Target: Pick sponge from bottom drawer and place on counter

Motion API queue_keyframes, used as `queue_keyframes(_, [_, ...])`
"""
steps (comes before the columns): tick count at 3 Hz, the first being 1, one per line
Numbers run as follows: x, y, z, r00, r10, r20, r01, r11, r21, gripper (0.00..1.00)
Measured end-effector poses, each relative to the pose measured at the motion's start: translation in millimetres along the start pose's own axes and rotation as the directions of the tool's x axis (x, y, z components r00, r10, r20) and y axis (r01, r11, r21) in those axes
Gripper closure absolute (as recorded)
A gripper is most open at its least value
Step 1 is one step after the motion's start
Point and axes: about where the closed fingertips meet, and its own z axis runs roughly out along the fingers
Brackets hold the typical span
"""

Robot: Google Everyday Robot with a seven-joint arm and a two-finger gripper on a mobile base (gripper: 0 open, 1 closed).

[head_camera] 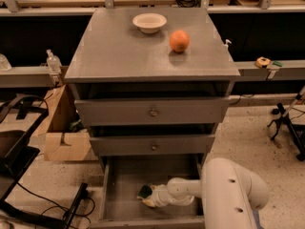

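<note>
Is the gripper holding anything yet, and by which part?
Cannot tell. The gripper is down in the bottom drawer at the sponge, but no hold is visible.

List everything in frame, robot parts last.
counter: 1, matte grey, cabinet top
bowl: 1, white, rear of counter
orange: 1, orange, on counter, right of bowl
knobbed drawers: 2, grey, under counter
bottom drawer: 1, grey, pulled open
sponge: 1, dark green, inside bottom drawer
cardboard box: 1, brown, floor left of cabinet
arm: 1, white, reaching in from right
gripper: 1, pale, in bottom drawer at sponge
</note>
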Motion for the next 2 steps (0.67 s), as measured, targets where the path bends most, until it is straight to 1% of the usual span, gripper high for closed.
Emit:
queue_keyframes(1, [-37,-6,-38,0.997,-0.061,-0.054,0.064,0.9963,0.057,1.00])
queue_keyframes(2, [-89,2,-83,0.987,-0.127,-0.095,0.135,0.9868,0.088,1.00])
